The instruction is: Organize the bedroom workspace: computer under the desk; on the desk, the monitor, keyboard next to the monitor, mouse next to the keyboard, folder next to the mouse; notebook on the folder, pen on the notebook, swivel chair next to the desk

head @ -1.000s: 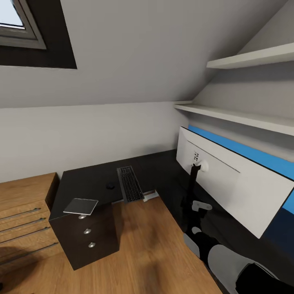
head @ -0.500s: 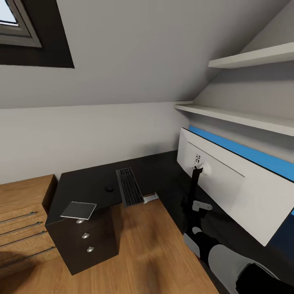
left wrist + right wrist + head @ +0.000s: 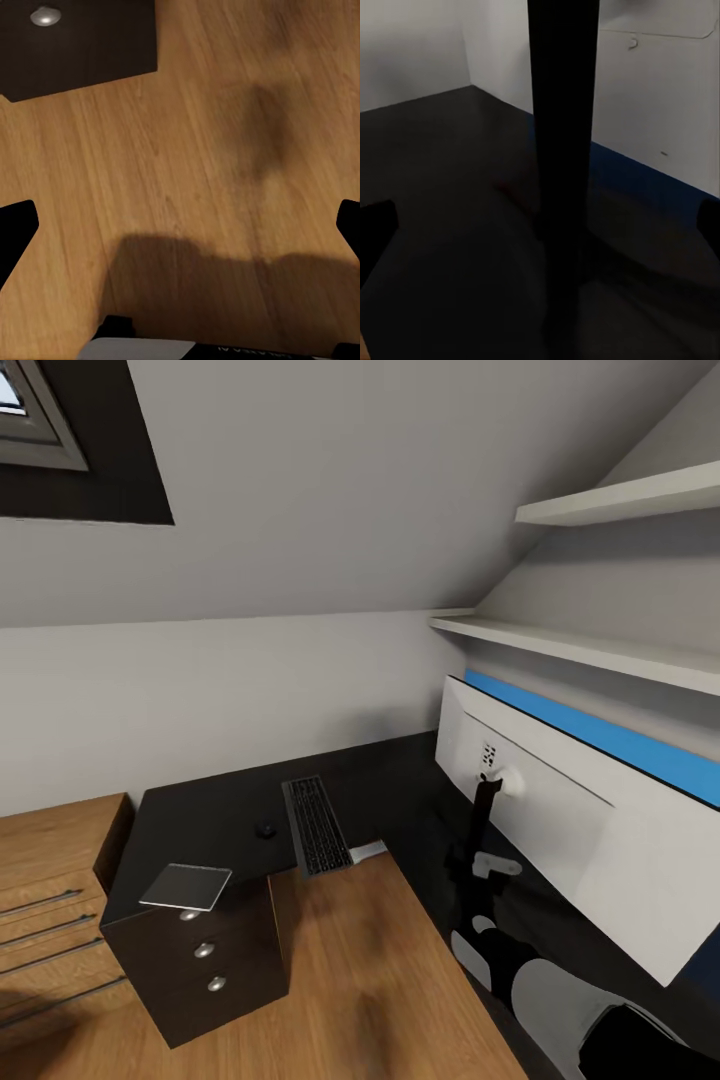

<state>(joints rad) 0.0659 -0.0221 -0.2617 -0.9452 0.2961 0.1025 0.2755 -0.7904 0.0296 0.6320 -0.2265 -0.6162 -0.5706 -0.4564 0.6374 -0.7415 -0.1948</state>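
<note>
The right gripper (image 3: 540, 225) is spread wide around the monitor (image 3: 560, 830) stand, apparently not gripping. A careless sweep could topple it onto the desk (image 3: 400, 780); the left gripper (image 3: 180, 225) hangs open.

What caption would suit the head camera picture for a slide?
Attic bedroom: L-shaped black desk carrying keyboard, mouse, grey notebook and the monitor, seen from behind.

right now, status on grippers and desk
Left gripper open over floor, right gripper open at monitor stand. Keyboard, mouse, notebook on desk. No obstruction seen.
</note>
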